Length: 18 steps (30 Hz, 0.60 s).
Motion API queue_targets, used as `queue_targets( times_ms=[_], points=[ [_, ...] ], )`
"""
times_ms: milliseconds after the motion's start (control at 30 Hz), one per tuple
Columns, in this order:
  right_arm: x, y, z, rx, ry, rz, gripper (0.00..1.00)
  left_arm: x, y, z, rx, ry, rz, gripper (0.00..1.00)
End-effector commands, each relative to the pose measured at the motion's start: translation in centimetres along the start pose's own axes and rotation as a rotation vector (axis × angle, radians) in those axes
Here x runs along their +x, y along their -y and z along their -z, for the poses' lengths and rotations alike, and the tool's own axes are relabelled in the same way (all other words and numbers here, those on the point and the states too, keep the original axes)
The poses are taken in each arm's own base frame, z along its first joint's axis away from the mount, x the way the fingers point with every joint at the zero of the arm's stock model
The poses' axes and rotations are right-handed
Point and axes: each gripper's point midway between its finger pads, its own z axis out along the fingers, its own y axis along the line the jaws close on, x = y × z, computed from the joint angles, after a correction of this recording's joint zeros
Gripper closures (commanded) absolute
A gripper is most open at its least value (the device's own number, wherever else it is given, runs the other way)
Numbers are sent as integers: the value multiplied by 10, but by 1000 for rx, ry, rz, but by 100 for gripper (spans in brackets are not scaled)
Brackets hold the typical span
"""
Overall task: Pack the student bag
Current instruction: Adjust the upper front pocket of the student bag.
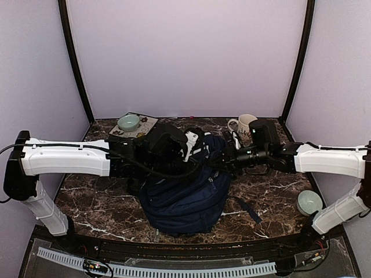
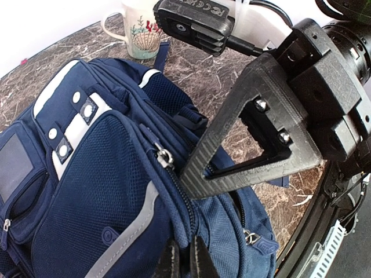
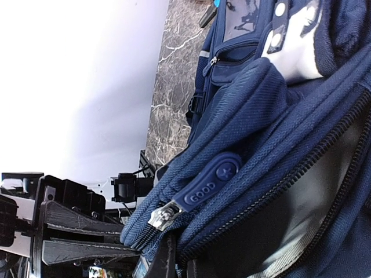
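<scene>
Dark fingertips of the right jaws sit at the bottom edge of the right wrist view. They are pinched narrow on a fold of the student bag, just below its metal zipper slider and rubber pull tab, beside an open zip mouth showing dark lining. Seen from the left wrist, the left jaws are likewise closed to a sliver on the bag's fabric rim beside another zip track. From above, the navy backpack lies slumped in the middle of the marble-patterned tabletop, between two white arms that reach in from either side and meet over its upper end. A mug stands behind it, and a pale green bowl rests well apart at the right. Judging by its sag and creases, the bag is soft, limp and fairly light, so it likely deforms rather than lifting as one piece, and fabric may slip from a thin pinch. Firmer holds seem to be the corded zip seams, the pull tabs or a strap
</scene>
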Motion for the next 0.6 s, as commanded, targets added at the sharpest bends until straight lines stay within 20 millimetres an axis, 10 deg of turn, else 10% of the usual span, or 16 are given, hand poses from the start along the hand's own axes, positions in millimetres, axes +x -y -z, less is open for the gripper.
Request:
queue_targets(
  times_ms=[0,267,567],
  points=[
    [3,-31,-9,-123,-25,80,98,-34,-1,33,2,80,65,96],
    [15,-11,-6,44,-87,192,49,-26,-13,38,-50,66,102,100],
    [21,0,42,227,0,432,33,-42,-6,32,-38,100,144,100]
  ],
)
